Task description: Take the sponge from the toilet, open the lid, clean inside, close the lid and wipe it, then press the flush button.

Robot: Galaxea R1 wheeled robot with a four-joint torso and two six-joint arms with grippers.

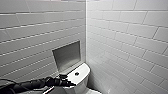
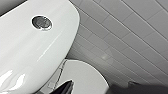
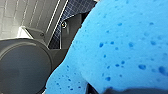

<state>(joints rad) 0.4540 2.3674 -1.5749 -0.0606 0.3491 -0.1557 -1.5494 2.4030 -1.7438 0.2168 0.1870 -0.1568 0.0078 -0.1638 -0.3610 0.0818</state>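
Note:
The white toilet's tank top (image 1: 79, 72) sits low in the head view, in the corner of the tiled walls, with the round flush button (image 1: 76, 73) in its middle. My left arm reaches in from the left, and my left gripper (image 1: 67, 81) stands shut at the tank's near edge, a little short of the button. In the left wrist view the flush button (image 2: 41, 23) lies on the glossy tank top, with the closed lid (image 2: 82, 76) below it. My left gripper (image 2: 98, 85) hangs above the lid. The blue sponge (image 3: 120, 47) shows very large in the right wrist view, with my right gripper shut on it.
White tiled walls meet in a corner right behind the tank. A grey recessed niche (image 1: 67, 55) is set in the left wall just above the tank. Tiled wall (image 2: 130, 35) runs close beside the toilet.

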